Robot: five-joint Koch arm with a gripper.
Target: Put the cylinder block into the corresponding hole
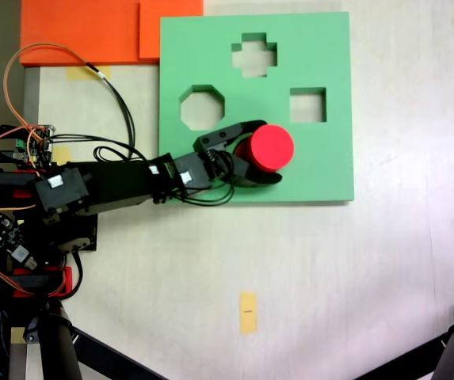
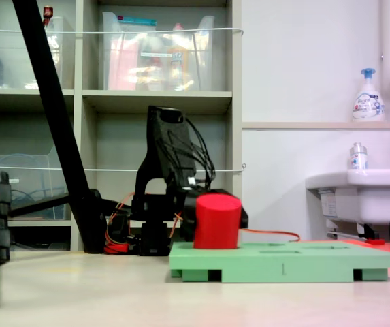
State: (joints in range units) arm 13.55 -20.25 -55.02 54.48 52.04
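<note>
My gripper (image 1: pixel 272 149) reaches in from the left in a fixed view, jaws either side of the cylinder (image 1: pixel 272 147), which stands on the board (image 1: pixel 322 158), below the three cut-outs.

A short, bright red foam cylinder block (image 2: pixel 217 221) stands upright on the near-left part of a flat square green foam board (image 2: pixel 283 263), its base at the board's top face. The board lies on the pale surface (image 2: pixel 113 289). Directly behind the red block sits the black robot arm (image 2: pixel 164 170), bent over, its wires looping down; its pincer (image 2: pixel 239 216) shows as a dark part at the block's right side, the jaws' spacing not discernible. Farther back stand a shelf unit (image 2: pixel 157 102) holding clear bins, a white sink (image 2: pixel 361 194), and a soap pump bottle (image 2: pixel 367 95) on a ledge.
</note>
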